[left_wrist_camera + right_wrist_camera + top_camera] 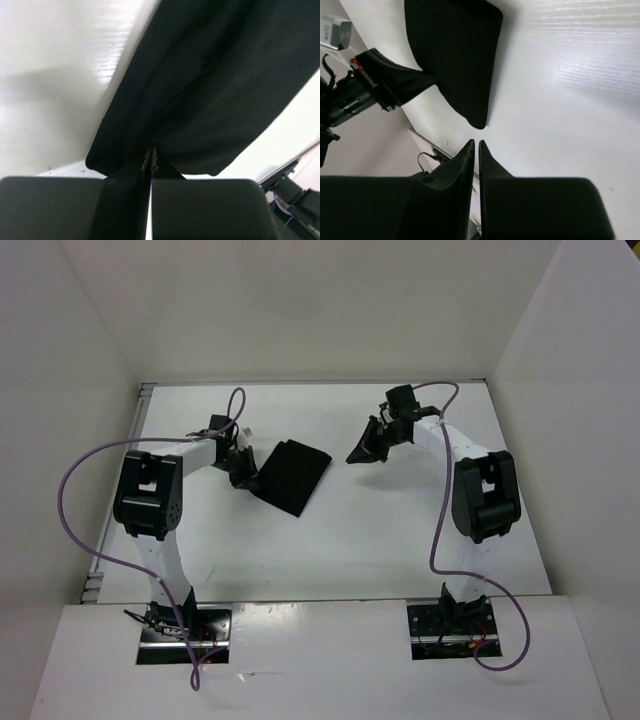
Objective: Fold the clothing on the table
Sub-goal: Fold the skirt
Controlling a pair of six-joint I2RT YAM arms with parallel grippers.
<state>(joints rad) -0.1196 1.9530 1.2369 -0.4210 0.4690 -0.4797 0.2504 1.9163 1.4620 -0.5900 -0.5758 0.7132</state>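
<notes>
Both sets closed: left fingers pinch the clothing at its 9 o'clock edge, likely to fold it, right fingers empty over bench.

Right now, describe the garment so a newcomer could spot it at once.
On the white table, look left of centre, at the tip of the left gripper. The black garment lies there, one edge pinched. Unlike the black gripper beside it, it is flat, plain cloth.

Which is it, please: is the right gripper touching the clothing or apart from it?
Apart. In the right wrist view, bare white table lies between the right gripper and the nearest corner of the clothing.
</notes>
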